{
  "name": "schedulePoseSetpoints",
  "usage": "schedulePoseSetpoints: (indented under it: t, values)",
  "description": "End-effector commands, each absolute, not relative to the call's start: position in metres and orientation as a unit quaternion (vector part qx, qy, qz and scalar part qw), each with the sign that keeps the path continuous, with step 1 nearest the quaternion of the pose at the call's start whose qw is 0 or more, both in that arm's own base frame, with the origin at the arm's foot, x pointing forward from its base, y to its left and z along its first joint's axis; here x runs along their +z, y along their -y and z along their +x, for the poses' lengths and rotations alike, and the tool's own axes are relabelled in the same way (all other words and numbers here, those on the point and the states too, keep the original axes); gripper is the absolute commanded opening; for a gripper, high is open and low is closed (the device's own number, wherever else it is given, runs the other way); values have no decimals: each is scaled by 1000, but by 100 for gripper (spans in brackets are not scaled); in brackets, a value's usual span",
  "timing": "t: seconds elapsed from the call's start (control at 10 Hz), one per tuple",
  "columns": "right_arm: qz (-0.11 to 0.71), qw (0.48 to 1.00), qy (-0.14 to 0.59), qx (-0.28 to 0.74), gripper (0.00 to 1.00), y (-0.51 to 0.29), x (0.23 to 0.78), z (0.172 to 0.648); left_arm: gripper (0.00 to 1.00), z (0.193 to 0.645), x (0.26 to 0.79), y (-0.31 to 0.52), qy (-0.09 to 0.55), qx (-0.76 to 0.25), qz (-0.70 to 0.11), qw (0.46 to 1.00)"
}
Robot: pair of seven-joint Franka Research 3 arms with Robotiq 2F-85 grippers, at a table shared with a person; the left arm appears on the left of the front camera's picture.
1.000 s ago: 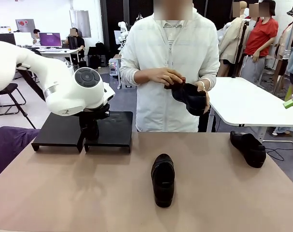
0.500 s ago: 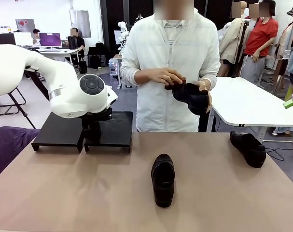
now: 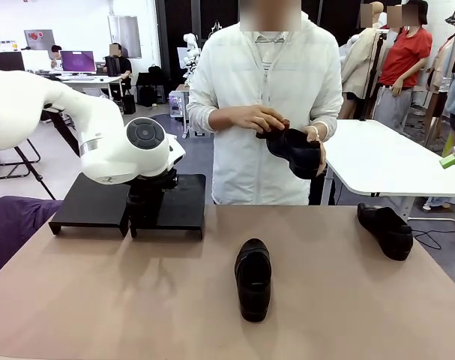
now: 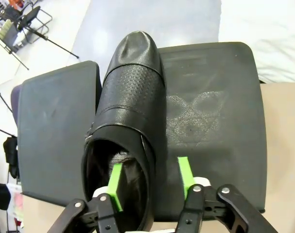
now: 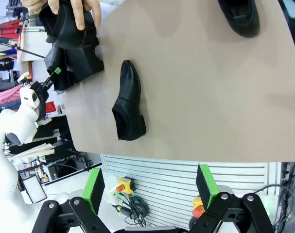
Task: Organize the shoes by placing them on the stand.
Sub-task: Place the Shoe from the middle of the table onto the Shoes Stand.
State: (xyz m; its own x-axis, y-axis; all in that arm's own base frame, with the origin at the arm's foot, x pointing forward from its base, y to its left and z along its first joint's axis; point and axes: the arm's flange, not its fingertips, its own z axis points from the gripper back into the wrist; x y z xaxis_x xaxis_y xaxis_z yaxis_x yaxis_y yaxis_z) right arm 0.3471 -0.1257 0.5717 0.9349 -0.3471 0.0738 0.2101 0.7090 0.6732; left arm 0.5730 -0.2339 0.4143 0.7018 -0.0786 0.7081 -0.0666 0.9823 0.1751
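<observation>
One glossy black shoe [image 4: 125, 111] lies toe-away on the stand [image 4: 210, 111], over the gap between its two black platforms. My left gripper [image 4: 149, 170] is open astride the shoe's side wall at the heel, one green pad inside the opening and one outside, neither pressing. In the front view that gripper [image 3: 142, 210] hangs over the stand [image 3: 184, 199]. A second shoe [image 3: 253, 279] lies mid-table and a third shoe [image 3: 386, 230] at the right edge. The person holds another shoe [image 3: 294, 150] in both hands. My right gripper [image 5: 149, 187] is open and bare, back off the table's near edge.
The person stands at the far side, close behind the table. A purple cloth [image 3: 10, 225] drapes the left edge. A white table [image 3: 384, 157] stands behind on the right. A yellow-and-red stop button [image 5: 122, 187] hangs below the near edge.
My left gripper's jaws have opened off the shoe's side wall, leaving the shoe resting on the stand. The left wrist has shifted slightly right. The other shoes and the person have not moved.
</observation>
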Motion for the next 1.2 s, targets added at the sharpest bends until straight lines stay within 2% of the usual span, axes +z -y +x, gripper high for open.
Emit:
schedulePoseSetpoints:
  t: [0.0, 0.3, 0.4, 0.5, 0.7, 0.8, 0.9, 1.1]
  values:
    - [356, 918, 100, -146, 100, 126, 574, 348, 100, 565, 420, 231, 412, 6, 91, 907]
    - [356, 918, 100, -146, 100, 126, 574, 348, 100, 530, 457, 225, 419, -6, 61, 906]
    - [356, 918, 100, -146, 100, 126, 574, 348, 100, 509, 484, 216, 389, 37, 50, 919]
    - [356, 918, 100, -146, 100, 126, 574, 348, 100, 487, 511, 204, 387, 37, 13, 921]
    - [356, 918, 100, -146, 100, 126, 574, 348, 100, 449, 561, 169, 372, 20, -6, 928]
    - [356, 918, 100, -146, 100, 126, 574, 348, 100, 433, 580, 151, 344, -30, -21, 938]
    - [356, 918, 100, -146, 100, 126, 574, 348, 100, 417, 595, 131, 318, -50, -59, 945]
    - [356, 918, 100, -146, 100, 126, 574, 348, 100, 375, 601, 76, 285, -25, -168, 943]
